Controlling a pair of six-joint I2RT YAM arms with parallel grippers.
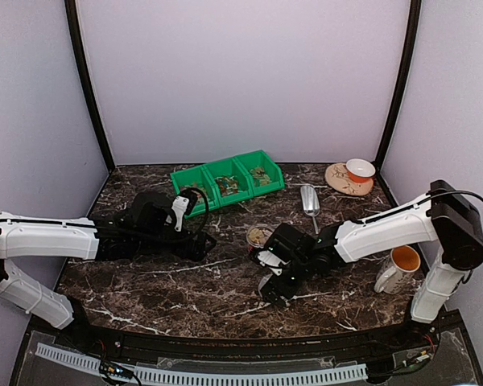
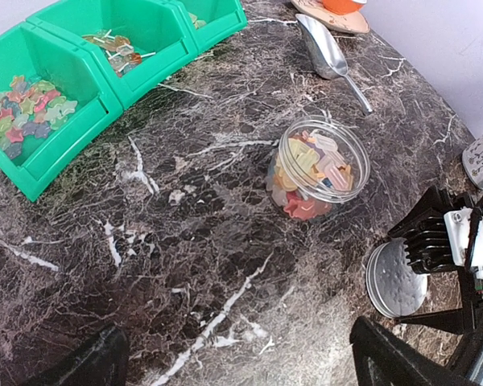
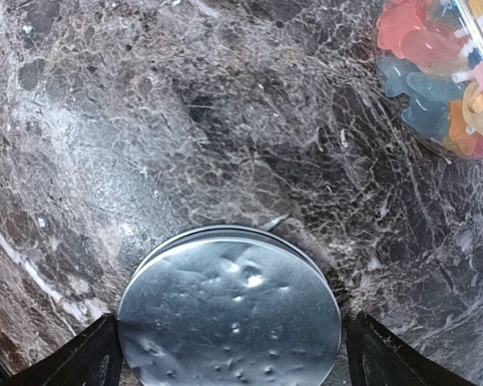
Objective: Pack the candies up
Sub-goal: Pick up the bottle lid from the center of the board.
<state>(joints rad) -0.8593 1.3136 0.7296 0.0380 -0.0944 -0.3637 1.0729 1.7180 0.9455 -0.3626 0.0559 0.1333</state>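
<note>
Candies [image 2: 314,169]: mixed red, orange, green and yellow pieces filling an uncapped clear jar [image 2: 365,169] that stands upright near the middle of the dark marble table [image 2: 209,265]. More lie in the green bins [image 2: 105,100] at the back.
Lid [image 3: 229,314]: grey metal, flat on the table just beside the jar.
Right gripper [image 3: 231,322]: jaws spread wide, one finger on each side of the lid; contact cannot be told.
Left gripper [image 2: 237,334]: jaws spread wide, holding nothing, above bare marble.
Metal scoop [image 2: 326,48]: behind the jar.
Mug [image 1: 398,268]: far right.
</note>
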